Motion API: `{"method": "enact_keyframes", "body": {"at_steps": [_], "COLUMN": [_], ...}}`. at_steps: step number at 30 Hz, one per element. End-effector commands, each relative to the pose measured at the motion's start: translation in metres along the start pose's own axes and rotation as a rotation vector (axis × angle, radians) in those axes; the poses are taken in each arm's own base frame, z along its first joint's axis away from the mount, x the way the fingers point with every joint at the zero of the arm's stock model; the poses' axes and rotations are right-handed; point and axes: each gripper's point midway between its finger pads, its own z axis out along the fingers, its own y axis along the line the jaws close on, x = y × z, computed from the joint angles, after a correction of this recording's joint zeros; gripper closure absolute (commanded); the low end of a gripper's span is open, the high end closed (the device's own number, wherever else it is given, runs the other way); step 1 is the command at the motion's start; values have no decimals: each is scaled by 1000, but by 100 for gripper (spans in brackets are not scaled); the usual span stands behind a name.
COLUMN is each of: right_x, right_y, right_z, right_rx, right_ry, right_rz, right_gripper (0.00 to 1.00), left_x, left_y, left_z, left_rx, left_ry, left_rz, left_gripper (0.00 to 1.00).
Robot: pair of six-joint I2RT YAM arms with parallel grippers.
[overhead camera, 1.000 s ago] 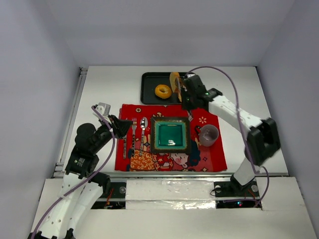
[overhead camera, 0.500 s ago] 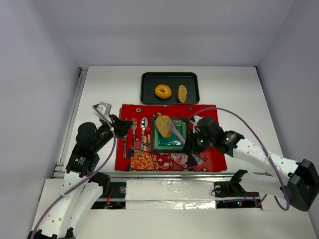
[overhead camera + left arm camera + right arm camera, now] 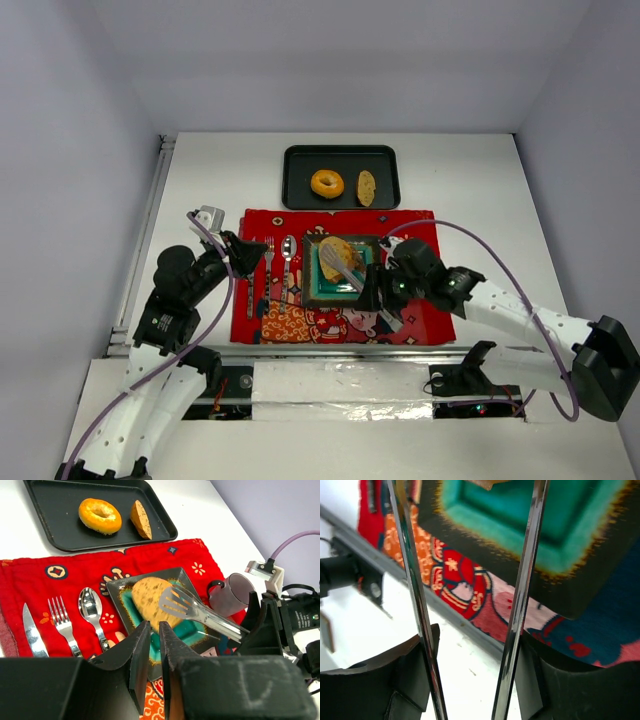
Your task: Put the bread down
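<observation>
Slice, place: the slice [image 3: 149, 602] lies flat in the teal plate [image 3: 118, 587], under the head of the tongs [image 3: 200, 614].
Slice, look: oval, golden-brown, toasted face with darker spots.
Other bread: the bagel [image 3: 100, 516] and a second slice [image 3: 141, 520] are side by side on the black tray [image 3: 50, 537].
Handling: I judge it light, stiff and dry, with a crust that may crumble. It is best taken across the short sides, with soft pressure.
Right tool [image 3: 472, 675]: holds the tongs by both arms, which stand apart.
Left tool [image 3: 154, 630]: almost closed, empty, well apart from the bread.
</observation>
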Motion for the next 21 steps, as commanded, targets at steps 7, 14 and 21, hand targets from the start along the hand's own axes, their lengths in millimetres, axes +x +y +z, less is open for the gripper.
{"method": "enact_keyframes", "body": {"at_steps": [7,14,21], "right_x": [-70,-164,-217], "right_y": [7,-44,-105], "right_z": [-29,-27,-4], "right_rx": [165,463,702], "right_ry": [-226,-336,-252], "right_rz": [-87,-87,-87], "right_gripper": [41,45,43], "left_x": [-6,-7,-13], "left_y": [-7,-12,-20], "left_z": [0,-2,-9], "left_rx": [43,65,98], "left_ry": [-28,-32,-63], "left_rz": [21,30,48], "left_gripper": [89,89,89]}}
